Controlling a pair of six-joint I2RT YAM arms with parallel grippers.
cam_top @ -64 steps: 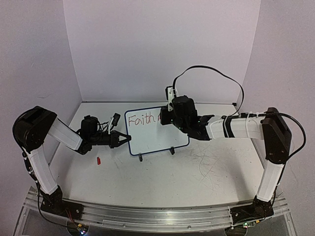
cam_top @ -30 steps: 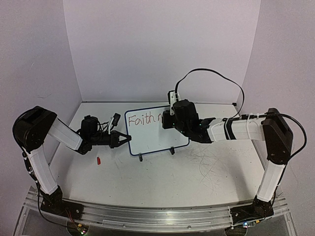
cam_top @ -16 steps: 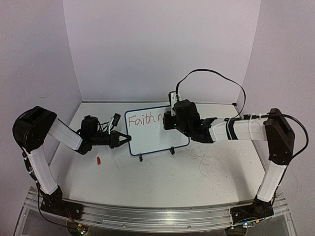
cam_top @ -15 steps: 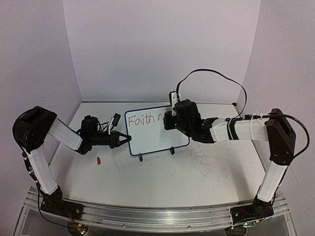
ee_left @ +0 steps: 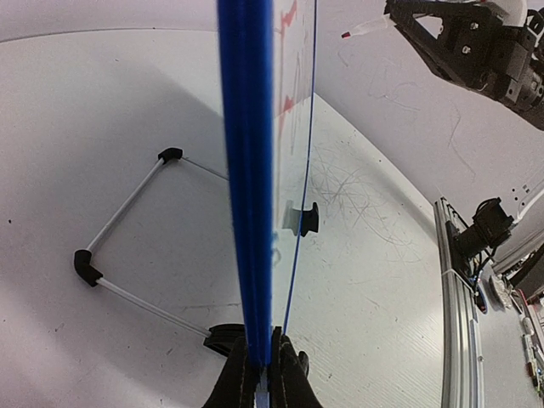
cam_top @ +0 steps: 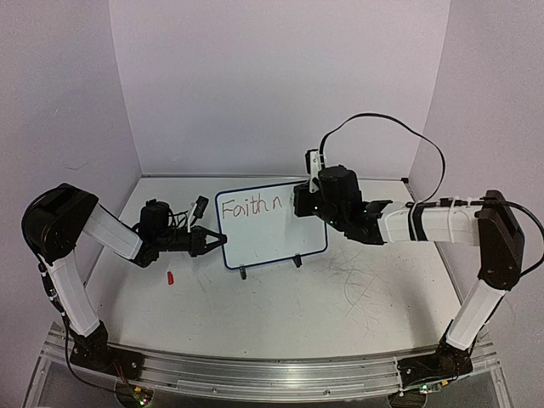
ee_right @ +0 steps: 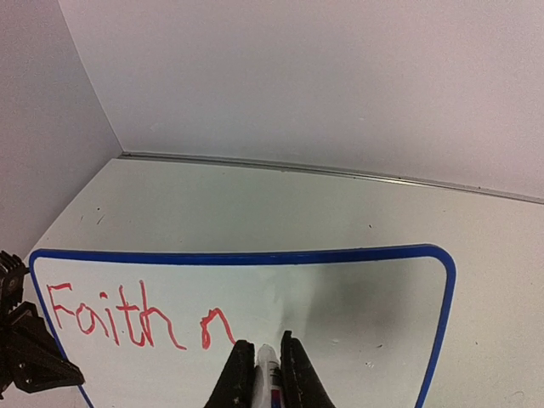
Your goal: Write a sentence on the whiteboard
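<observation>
Right wrist | right end effector [ee_right: 265,348] clamped on marker [ee_right: 269,374]; left end effector [ee_left: 265,355] pinching whiteboard [ee_left: 246,170] edge

Bright even light, soft shadows, sharp focus, fisheye-bent wrist views

left gripper [cam_top: 221,240]: jaws closed, arm low, reaching right | right gripper [cam_top: 297,204]: jaws closed, arm extended leftward
</observation>
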